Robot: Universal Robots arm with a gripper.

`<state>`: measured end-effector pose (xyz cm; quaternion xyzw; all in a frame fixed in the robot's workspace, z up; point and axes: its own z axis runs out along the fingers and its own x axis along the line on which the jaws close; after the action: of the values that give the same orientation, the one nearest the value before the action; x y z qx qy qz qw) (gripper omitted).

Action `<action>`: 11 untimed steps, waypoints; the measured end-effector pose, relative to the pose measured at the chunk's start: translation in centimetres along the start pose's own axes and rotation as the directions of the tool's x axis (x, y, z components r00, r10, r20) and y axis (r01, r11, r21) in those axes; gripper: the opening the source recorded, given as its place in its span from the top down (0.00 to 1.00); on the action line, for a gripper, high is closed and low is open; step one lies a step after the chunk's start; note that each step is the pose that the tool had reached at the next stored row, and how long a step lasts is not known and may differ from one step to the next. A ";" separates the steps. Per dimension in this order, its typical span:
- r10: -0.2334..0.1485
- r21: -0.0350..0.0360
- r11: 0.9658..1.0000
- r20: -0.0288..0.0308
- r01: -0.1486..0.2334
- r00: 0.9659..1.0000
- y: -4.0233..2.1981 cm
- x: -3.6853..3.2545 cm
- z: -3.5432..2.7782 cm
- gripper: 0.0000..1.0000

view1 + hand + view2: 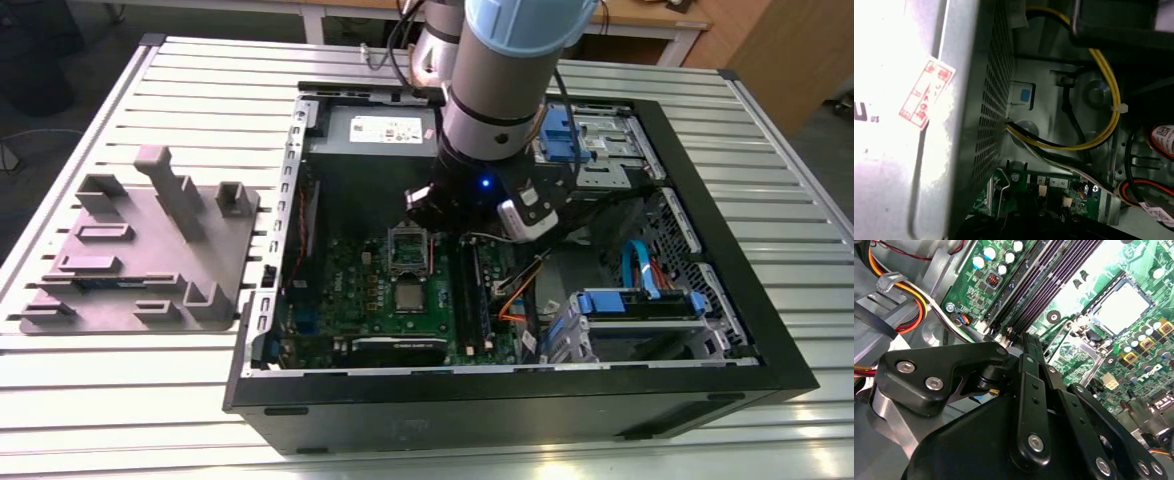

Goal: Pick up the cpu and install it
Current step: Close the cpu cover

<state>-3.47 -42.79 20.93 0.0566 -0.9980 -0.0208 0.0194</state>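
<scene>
**A:** Exterior view — the open computer case (534,405) lies on its side on the slatted table (174,70). The arm (501,90) reaches down into it, over the far part of the green motherboard (354,300). A grey tray (134,250) sits outside the case at the exterior view's left.

**B:** Where's the cpu?

**A:** The cpu (407,295) lies flat on the board as a pale square, apparently in its socket. It is on the near side of a metal frame (404,248) that looks flipped open. It is apart from the gripper.

**B:** And the fingers?

**A:** In the second wrist view the gripper (1029,337) has its fingers drawn together, with nothing visible between them. The tips hang by the end of the memory slots (1049,285); I cannot tell whether they touch. The chip shows past them, bright in its socket.

**B:** What could go wrong?

**A:** There are three risks, as I judge it.
- **Seating:** I can't tell whether the chip is fully seated. If it sits skewed, any downward push could bend the contacts under it.
- **Slots and frame:** the clenched tips are close to the slots and the raised frame, so a sideways drift could catch either one.
- **Cables:** a cable bundle (909,310) runs just beside the gripper body — a snag there could tug the wiring.
</scene>
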 end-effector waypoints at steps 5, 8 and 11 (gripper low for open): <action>0.000 0.000 1.000 0.000 0.000 1.000 0.06 -0.01 0.01 0.90; -0.019 0.001 1.000 -0.001 0.019 1.000 0.06 -0.01 0.01 0.90; -0.072 0.003 0.997 -0.003 0.072 0.997 0.06 0.00 0.01 0.90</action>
<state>-3.47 -42.72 20.92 0.0926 -0.9953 -0.0200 0.0201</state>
